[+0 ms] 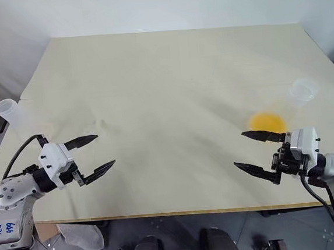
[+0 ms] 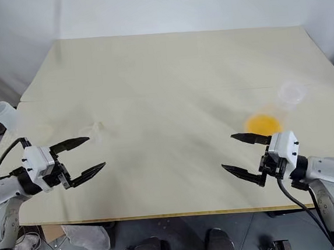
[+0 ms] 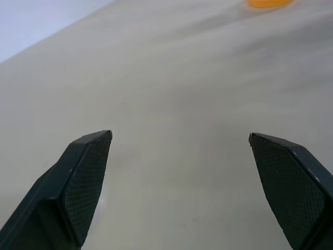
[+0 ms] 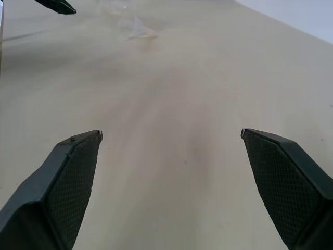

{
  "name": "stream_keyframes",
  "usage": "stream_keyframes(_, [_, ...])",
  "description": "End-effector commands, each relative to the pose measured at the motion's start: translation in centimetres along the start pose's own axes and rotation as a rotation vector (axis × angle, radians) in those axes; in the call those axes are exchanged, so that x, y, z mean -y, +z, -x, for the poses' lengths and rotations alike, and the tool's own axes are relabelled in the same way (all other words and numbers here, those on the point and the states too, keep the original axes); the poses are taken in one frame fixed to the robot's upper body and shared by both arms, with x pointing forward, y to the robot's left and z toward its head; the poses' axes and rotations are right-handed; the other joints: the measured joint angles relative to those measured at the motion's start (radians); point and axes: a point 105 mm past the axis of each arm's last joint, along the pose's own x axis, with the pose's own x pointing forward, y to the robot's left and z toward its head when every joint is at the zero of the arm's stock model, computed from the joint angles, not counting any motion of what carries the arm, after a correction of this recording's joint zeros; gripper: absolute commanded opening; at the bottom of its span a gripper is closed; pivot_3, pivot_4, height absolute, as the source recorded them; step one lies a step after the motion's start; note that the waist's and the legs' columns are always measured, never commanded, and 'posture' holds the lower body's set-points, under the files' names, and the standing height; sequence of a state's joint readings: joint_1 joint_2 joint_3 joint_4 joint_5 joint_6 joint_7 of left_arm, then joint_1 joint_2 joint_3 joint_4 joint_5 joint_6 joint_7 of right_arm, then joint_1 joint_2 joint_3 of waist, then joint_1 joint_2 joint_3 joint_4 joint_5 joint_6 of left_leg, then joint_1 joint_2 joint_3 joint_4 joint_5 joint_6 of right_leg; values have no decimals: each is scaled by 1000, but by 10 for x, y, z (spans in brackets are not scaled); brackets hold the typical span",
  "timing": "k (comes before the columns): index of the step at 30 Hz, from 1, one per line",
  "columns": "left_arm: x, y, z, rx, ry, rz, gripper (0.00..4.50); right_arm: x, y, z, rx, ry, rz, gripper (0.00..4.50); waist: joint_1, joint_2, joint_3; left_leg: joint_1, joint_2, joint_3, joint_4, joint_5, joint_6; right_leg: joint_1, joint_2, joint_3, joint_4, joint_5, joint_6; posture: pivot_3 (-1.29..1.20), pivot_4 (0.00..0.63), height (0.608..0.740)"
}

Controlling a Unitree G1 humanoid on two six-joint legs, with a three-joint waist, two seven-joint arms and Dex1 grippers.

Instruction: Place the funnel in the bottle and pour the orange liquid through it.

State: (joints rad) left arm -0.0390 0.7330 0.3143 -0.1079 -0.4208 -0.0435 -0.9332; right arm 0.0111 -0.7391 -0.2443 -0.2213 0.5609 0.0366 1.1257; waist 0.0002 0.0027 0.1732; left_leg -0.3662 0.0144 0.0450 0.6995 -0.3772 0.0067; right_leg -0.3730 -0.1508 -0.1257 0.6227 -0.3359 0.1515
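The funnel [image 1: 100, 126], clear and very faint, lies on the table [image 1: 168, 72] just beyond my left gripper [image 1: 105, 149]. The right wrist view also catches the funnel [image 4: 136, 28], far off. The clear bottle [image 1: 7, 111] stands at the table's left edge, farther back than my left arm. The orange liquid [image 1: 266, 121] pools in the bottom of a clear flask, close behind my right gripper [image 1: 239, 149]; the flask's round rim [image 1: 302, 91] shows up and to the right of the pool. Both grippers hover level over the table's near part, pointing inward, open and empty.
The table's front edge [image 1: 175, 213] runs just below both grippers, and crumpled clear plastic [image 1: 80, 238] lies on the floor under its left corner. Bare tabletop stretches between the two grippers and to the far edge.
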Motion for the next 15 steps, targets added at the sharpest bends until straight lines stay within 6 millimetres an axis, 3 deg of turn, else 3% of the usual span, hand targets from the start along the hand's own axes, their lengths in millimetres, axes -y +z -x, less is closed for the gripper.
stream_keyframes(1, [-14,8,4,43,111,-25,4500,2,4,0,18,-1,35,4479,0,0,0,0,0,0,0,0,0,0,0,0,0,0,0,0,150,740])
stream_keyframes(6, [-22,11,20,139,300,86,4500,1,12,-23,90,31,37,4479,-6,0,0,1,1,0,0,0,0,0,0,0,1,0,0,0,150,740])
stream_keyframes(9, [-34,-6,56,133,596,180,4500,-1,28,-49,189,52,19,4479,-12,0,0,1,1,0,0,0,0,0,0,0,1,0,0,0,150,740])
stream_keyframes(15, [-33,-37,122,92,1027,271,4500,-3,44,-84,268,76,-7,4479,0,-2,0,0,0,-2,1,0,0,0,-1,0,2,0,0,0,150,740])
